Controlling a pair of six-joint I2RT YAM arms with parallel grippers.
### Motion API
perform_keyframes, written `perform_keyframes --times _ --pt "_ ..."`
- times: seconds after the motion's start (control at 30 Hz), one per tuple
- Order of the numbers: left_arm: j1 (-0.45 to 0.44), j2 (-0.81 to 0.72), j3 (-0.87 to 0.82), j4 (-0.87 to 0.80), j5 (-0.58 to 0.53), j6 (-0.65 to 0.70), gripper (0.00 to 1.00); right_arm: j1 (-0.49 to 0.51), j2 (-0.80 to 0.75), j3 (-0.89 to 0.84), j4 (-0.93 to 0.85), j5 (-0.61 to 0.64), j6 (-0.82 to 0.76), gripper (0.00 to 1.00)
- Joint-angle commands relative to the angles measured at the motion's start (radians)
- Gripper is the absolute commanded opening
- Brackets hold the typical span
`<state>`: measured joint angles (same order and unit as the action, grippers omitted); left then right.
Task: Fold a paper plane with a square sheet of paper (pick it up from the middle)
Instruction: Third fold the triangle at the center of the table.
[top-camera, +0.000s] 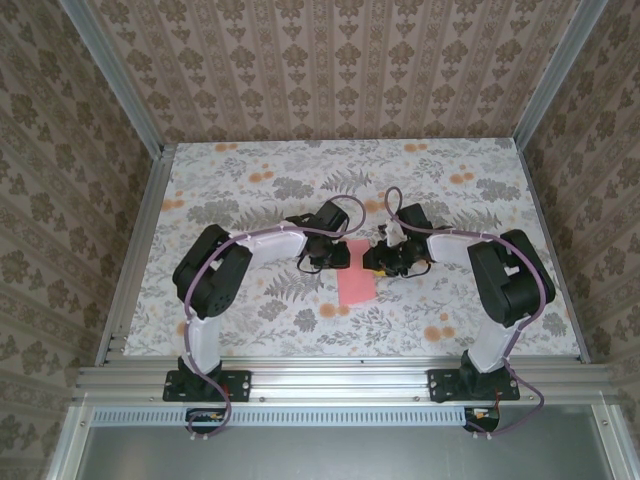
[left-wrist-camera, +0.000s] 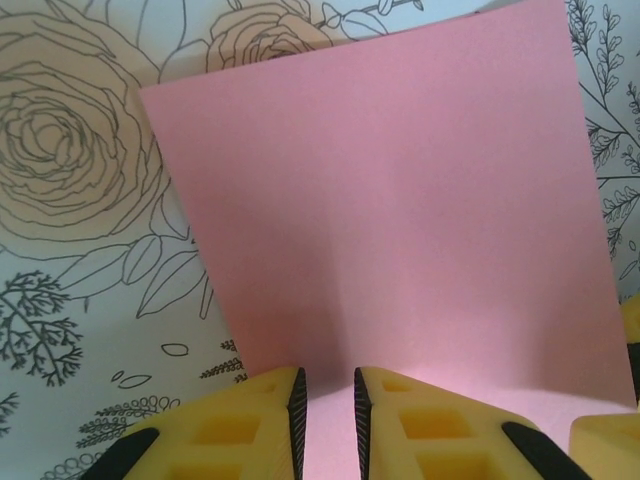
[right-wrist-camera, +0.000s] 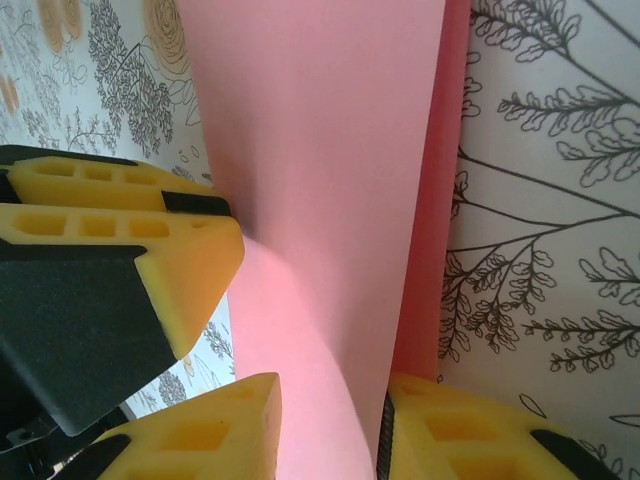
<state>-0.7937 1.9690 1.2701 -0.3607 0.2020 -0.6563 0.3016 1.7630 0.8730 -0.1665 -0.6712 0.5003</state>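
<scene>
Nearest to the right wrist camera are the two yellow fingers (right-wrist-camera: 215, 430) of the right jaws, at the bottom of the frame, and the square sheet of paper (right-wrist-camera: 320, 150) rises between them. From the top camera the sheet lies near the middle of the table (top-camera: 250, 170), a little below the centre of the frame, and both arms bend inward to its upper part.

What worries me most is how close the two pairs of jaws are. In the right wrist view the left jaws fill the left side of the frame, almost against the paper. A small sideways move could knock the two pairs together. The paper is thin, so I judge that an uneven pull from the two arms could tear it or crease it crookedly. A loose pinch could let it slide on the table. At the right side of the sheet a darker strip shows under the lighter face, and it looks like one layer over another. If these layers shift, the fold will not be straight.

The right jaws are partly open. The paper's edge touches the inner face of the finger at lower right, but I cannot tell if they squeeze it. The left jaws, at the bottom of the left wrist view, stand only a narrow slit apart with pink paper showing in the slit. I see no firm hold there.
</scene>
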Motion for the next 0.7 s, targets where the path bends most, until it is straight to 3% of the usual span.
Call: perform_keyframes --times 0.0,0.47,0.67 --pt "-0.009 -0.01 0.023 -0.024 -0.01 0.036 0.24 -0.005 0.011 0.01 -0.034 -0.031 -0.013 0.27" --pt "-0.095 -0.194 -0.092 0.054 -0.155 0.08 0.34 -0.004 -0.013 -0.047 0.041 -0.004 0.071 0.07" --pt "-0.168 -0.309 -0.213 0.133 -0.248 0.095 0.4 -0.005 -0.014 -0.07 0.099 -0.011 0.12 0.06"
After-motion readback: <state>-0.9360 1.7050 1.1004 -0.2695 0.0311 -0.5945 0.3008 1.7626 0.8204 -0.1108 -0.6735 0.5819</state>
